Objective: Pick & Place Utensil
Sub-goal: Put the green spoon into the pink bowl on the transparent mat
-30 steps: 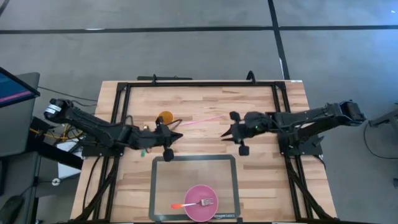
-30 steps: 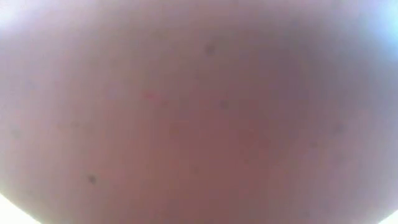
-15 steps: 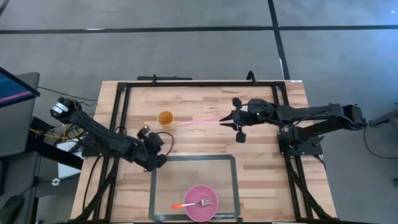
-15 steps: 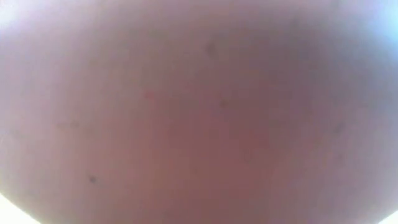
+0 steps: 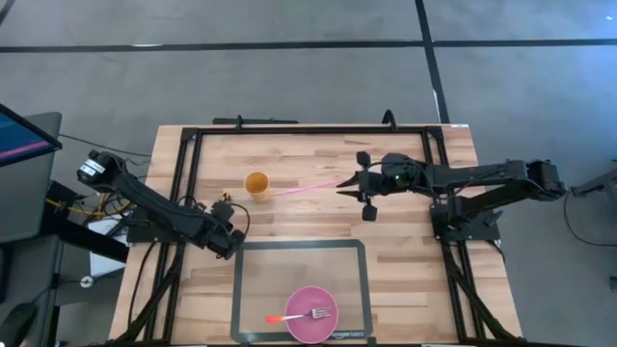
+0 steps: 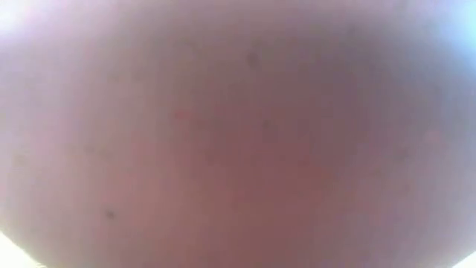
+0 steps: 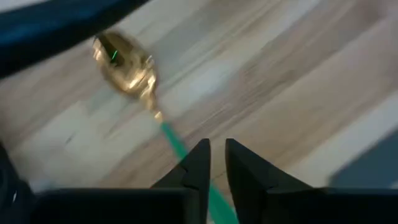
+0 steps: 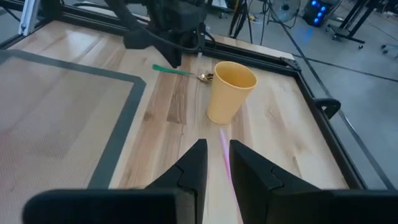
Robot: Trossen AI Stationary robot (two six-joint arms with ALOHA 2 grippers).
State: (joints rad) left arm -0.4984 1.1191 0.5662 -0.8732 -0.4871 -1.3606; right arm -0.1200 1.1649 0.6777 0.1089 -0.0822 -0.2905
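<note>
Left gripper (image 7: 213, 163) jaws slightly parted, empty, over green-handled gold spoon (image 7: 127, 62); off-centre closing could skid it. Right gripper (image 8: 216, 163) jaws apparently pinching pink utensil (image 8: 223, 148); may slip.

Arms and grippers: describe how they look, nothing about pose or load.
Both arms are dark, nearly black, built of slim jointed segments. The left arm has a pale round cap at its base end and loose cables trailing beside it. The right arm looks much the same. The left gripper and right gripper each have two dark, wedge-shaped fingers tapering to narrow tips.
</note>
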